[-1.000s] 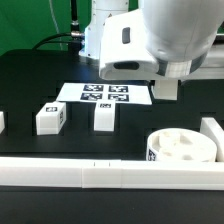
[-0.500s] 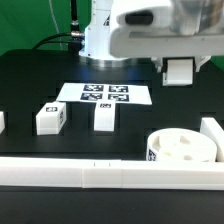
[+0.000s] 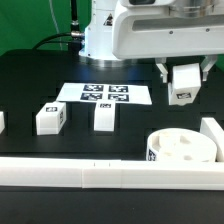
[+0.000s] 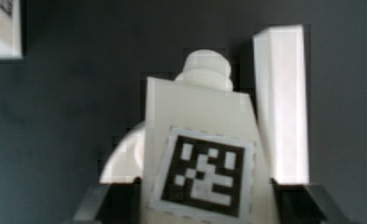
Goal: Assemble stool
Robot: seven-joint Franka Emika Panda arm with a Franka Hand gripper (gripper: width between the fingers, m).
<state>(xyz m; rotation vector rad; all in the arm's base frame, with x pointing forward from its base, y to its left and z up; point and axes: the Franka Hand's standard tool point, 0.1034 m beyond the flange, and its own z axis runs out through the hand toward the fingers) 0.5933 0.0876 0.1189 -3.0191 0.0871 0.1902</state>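
The fingers [image 4: 109, 203] are clamping a white stool leg [image 3: 183, 82] by its sides, holding it slightly tilted above the desk [image 3: 40, 70] at the exterior view's right. The round seat [image 3: 182, 148] is lying beside the white rail [image 3: 60, 172], and a second leg [image 3: 103, 119] is lying near the marker board [image 3: 105, 94].

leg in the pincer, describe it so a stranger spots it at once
Find the big white arm across the top of the exterior view. Under it, toward that view's right, the pincer is shut on a blocky white tagged leg. Unlike the other legs lying on the black table, this one is in the air.
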